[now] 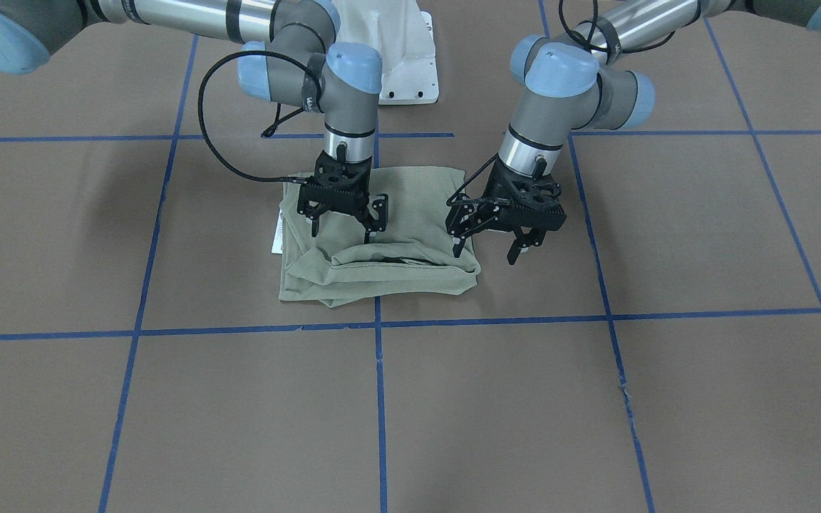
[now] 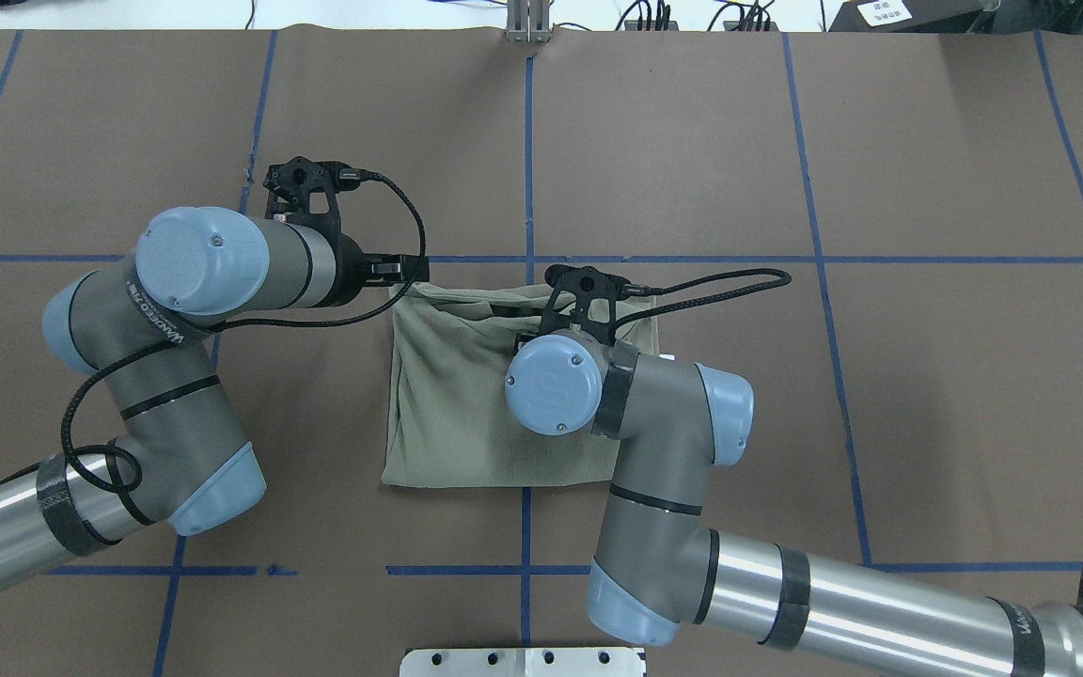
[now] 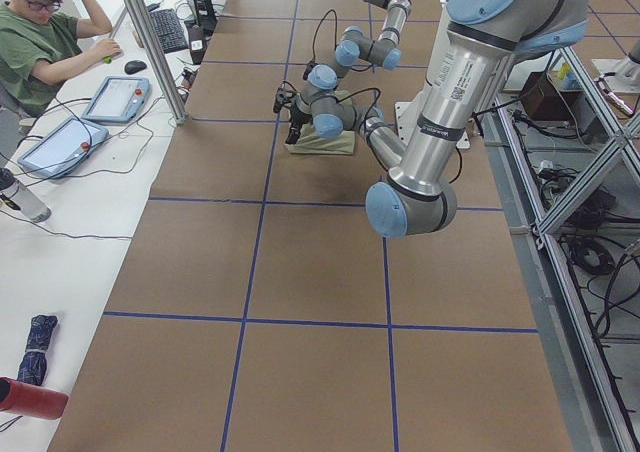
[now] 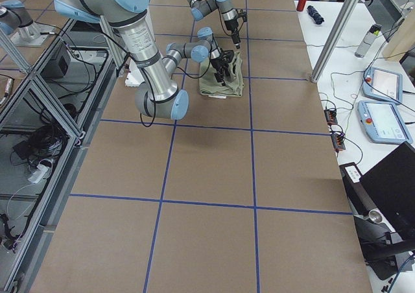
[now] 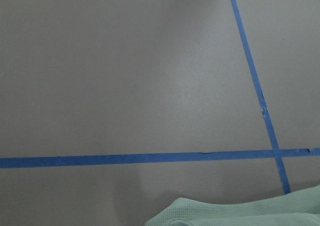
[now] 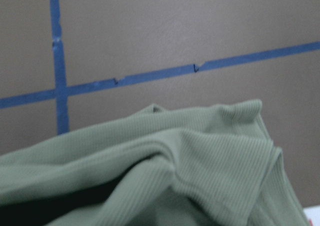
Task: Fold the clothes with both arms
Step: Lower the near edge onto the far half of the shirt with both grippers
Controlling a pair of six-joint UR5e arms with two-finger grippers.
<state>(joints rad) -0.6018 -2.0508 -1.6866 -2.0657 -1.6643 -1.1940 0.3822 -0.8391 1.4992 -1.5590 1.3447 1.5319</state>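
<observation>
The clothes are a sage-green shirt lying folded in a rough rectangle near the table's middle. A white hang tag sticks out at one edge. My right gripper hovers open over the shirt's rumpled top layer, holding nothing. My left gripper stands open beside the shirt's other edge, one finger at the cloth. In the overhead view the left gripper points at the shirt's far corner, and the right gripper is hidden under its wrist. Green folds fill the lower half of the right wrist view. In the left wrist view only a hem shows.
Blue tape lines grid the brown table. The white base pedestal stands behind the shirt. A person sits at a side desk with tablets. The tablets are control pendants.
</observation>
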